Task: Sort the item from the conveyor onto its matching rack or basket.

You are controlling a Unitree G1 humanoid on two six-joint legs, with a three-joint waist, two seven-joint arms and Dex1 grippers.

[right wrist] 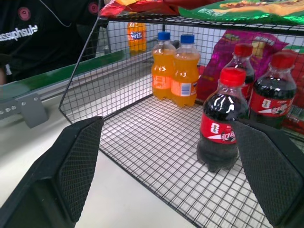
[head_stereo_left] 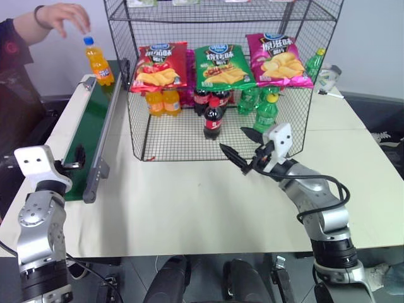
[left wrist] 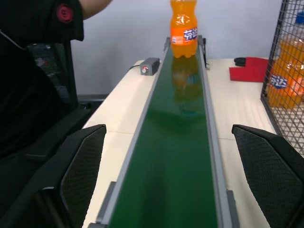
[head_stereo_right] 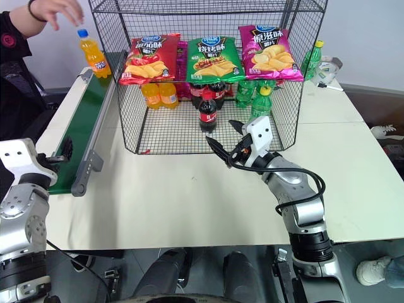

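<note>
The item, an orange soda bottle [head_stereo_left: 99, 61] with a blue cap, stands upright at the far end of the dark-green conveyor [head_stereo_left: 95, 126]. A person's hand [head_stereo_left: 63, 16] hovers just above its cap, apart from it. My left gripper [left wrist: 168, 130] is open and empty at the belt's near end, looking along it at the bottle [left wrist: 184, 28]. The black wire rack [head_stereo_left: 297, 136] stands mid-table. My right gripper [head_stereo_left: 233, 140] is open and empty at its open front, facing a cola bottle [right wrist: 222, 126] on the bottom shelf.
Inside the rack stand two orange bottles [head_stereo_left: 163, 101], cola bottles and green bottles [head_stereo_left: 262, 107], with chip bags [head_stereo_left: 222, 66] on the shelf above. A person in black [left wrist: 38, 71] stands left of the belt. A small grey switch box [left wrist: 149, 66] lies beside the belt's far end.
</note>
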